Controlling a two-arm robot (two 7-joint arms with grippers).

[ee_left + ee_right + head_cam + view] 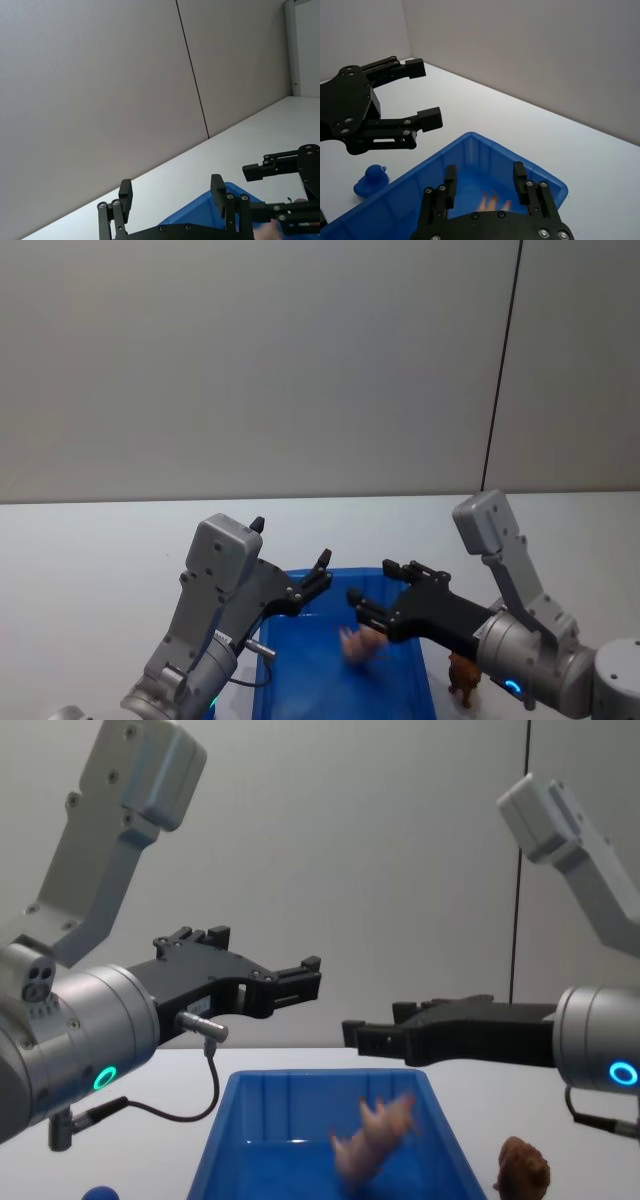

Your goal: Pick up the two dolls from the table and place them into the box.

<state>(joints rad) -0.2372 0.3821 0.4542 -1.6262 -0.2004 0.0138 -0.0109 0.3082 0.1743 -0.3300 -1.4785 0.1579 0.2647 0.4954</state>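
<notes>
Blue box (250, 1120) nearest, pink pig (372, 1138) inside it, blurred, just below the right end effector (485, 175): fingers spread wide, empty. Brown doll (523, 1165) on the white bench (100, 560), just right of the box. Left end effector (431, 91) hovers over the box's far-left rim, also wide, empty.

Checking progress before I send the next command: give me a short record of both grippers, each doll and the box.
left gripper: open, empty, raised by the left rim of the box
right gripper: open, empty, above the box
pink pig: blurred, within the box walls below the right gripper; cannot tell if it has landed
brown doll: on the table, outside the box, on its right
blue duck: on the table, left of the box
remaining: brown doll not yet in the box
</notes>
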